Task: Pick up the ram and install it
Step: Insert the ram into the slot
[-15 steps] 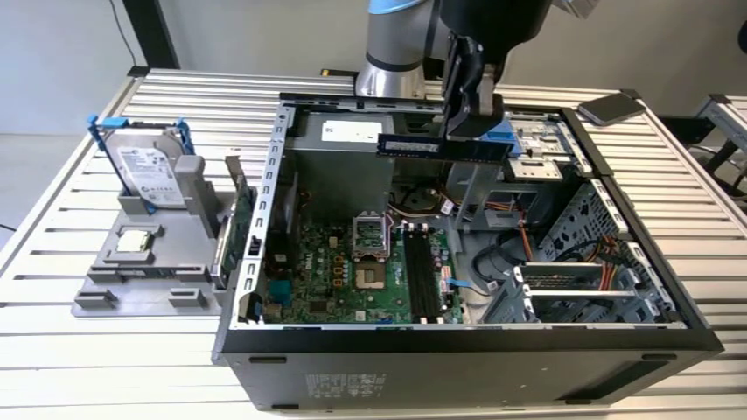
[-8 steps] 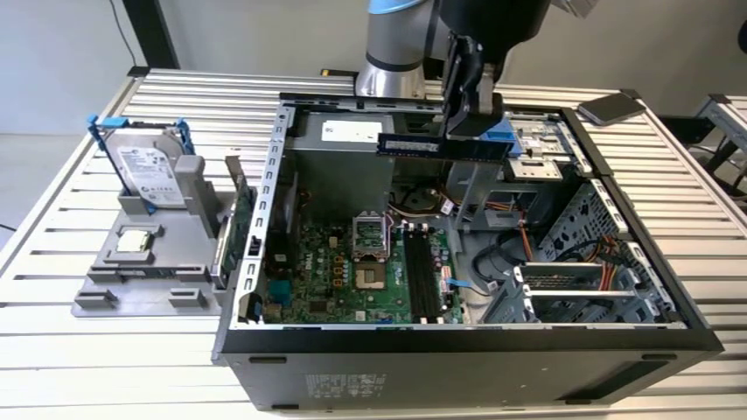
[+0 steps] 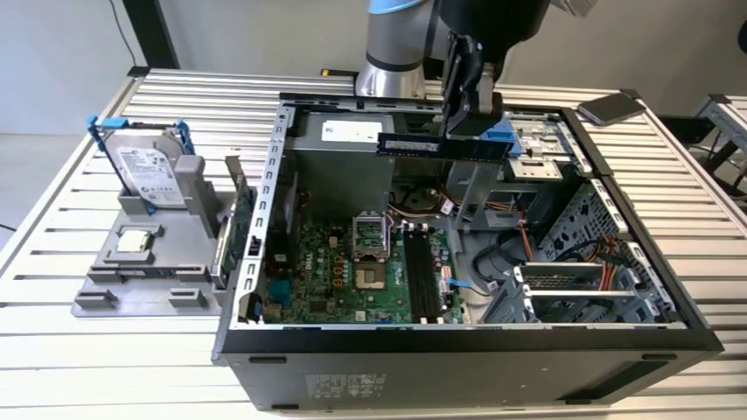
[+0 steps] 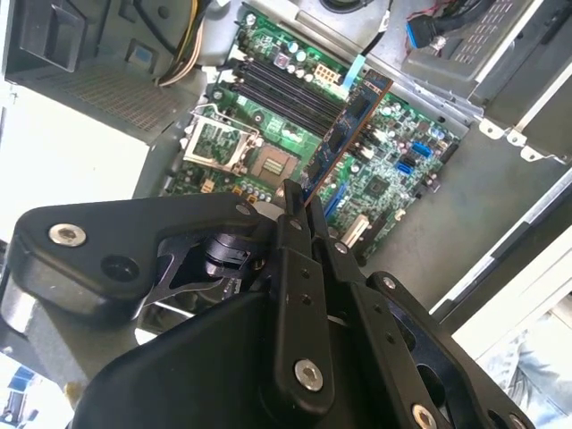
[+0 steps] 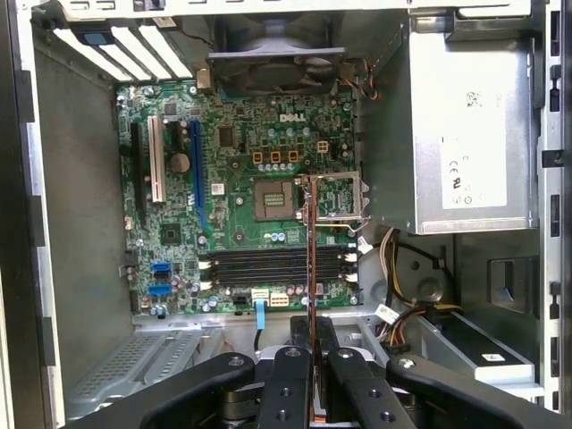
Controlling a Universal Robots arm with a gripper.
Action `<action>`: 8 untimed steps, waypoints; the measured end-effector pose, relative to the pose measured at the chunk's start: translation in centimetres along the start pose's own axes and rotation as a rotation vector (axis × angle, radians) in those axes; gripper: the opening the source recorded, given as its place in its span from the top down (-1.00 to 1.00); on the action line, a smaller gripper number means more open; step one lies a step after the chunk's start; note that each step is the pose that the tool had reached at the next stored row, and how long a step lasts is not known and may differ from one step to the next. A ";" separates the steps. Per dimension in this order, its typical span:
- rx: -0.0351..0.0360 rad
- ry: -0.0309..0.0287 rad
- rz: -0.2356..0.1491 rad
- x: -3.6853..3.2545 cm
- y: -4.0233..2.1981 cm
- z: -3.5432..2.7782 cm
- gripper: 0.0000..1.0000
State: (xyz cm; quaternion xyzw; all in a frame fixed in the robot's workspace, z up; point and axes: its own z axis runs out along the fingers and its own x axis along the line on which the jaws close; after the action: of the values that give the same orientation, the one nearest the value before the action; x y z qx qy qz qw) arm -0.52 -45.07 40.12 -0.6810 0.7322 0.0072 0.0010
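1. In the exterior view, the ram (image 3: 438, 146), a long, narrow, dark blue-black circuit-board stick, is held on edge in the air above the open grey metal computer case (image 3: 467, 337). Its long axis is level and runs from the exterior view's left to its right. It is clamped near its middle between the fingers of the black gripper (image 3: 473, 133), which hangs straight down. The green motherboard (image 3: 338, 289) with its long black memory slots (image 3: 422, 282) is seen well below, on the case floor. The slots run crosswise to the stick. The case is set on a slatted metal table (image 3: 105, 350).

2. In the second wrist view, the gripper (image 4: 299, 201) is closed narrowly on the ram (image 4: 344, 134). The stick reaches away from the fingertips, over the motherboard (image 4: 393, 174), and is not seated in the memory slots (image 4: 286, 89).

3. In the first wrist view, the ram (image 5: 310, 241) is seen edge-on as a thin line leading out of the gripper (image 5: 311, 338). Its long axis crosses the memory slots (image 5: 268, 265) at about a right angle.
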 end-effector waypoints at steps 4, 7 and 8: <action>0.0001 0.0009 0.000 0.00 0.00 0.00 1.00; 0.0002 0.0021 0.000 0.00 0.00 0.00 1.00; 0.0002 0.0024 0.000 0.00 0.00 0.00 1.00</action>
State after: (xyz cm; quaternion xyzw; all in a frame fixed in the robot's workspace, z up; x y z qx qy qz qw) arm -0.52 -45.07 40.12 -0.6810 0.7323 0.0063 0.0002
